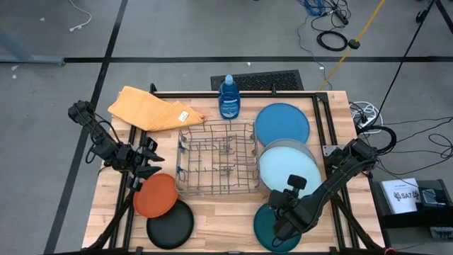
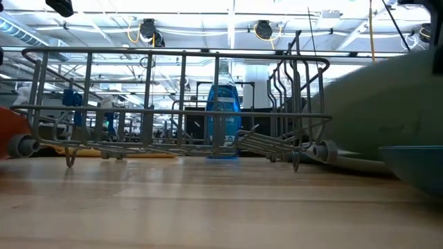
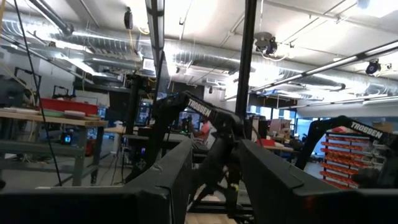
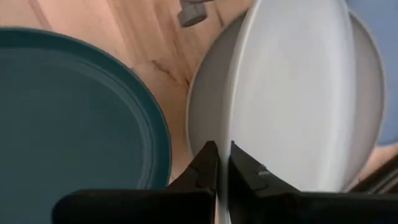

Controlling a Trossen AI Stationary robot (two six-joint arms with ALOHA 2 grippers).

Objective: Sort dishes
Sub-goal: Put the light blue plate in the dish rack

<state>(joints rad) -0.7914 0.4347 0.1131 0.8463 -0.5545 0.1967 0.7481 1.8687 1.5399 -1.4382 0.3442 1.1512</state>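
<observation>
The light blue plate (image 1: 289, 172) lies over the grey plate (image 1: 287, 147) at the right of the wire rack (image 1: 218, 157). My right gripper (image 1: 287, 197) is shut on its near rim. The blue plate (image 1: 282, 122) lies flat behind them, and the dark teal plate (image 1: 269, 228) lies at the near edge under my right arm. The orange plate (image 1: 156, 195) and the black plate (image 1: 170, 224) lie flat at the near left. My left gripper (image 1: 157, 163) is open and empty high above the orange plate's far edge, pointing toward the rack. My right gripper pinches the light blue plate's near rim (image 4: 232, 134) between its two fingers (image 4: 208, 167), one on each face. The fingers come from the table's near right side. The plate is tilted with the held rim raised, and its far part stays over the grey plate (image 4: 202, 106).
A blue soap bottle (image 1: 228, 97) stands behind the rack, and an orange cloth (image 1: 152, 110) lies at the far left. The rack holds no plate. Bare wood shows between the rack and the table's near edge.
</observation>
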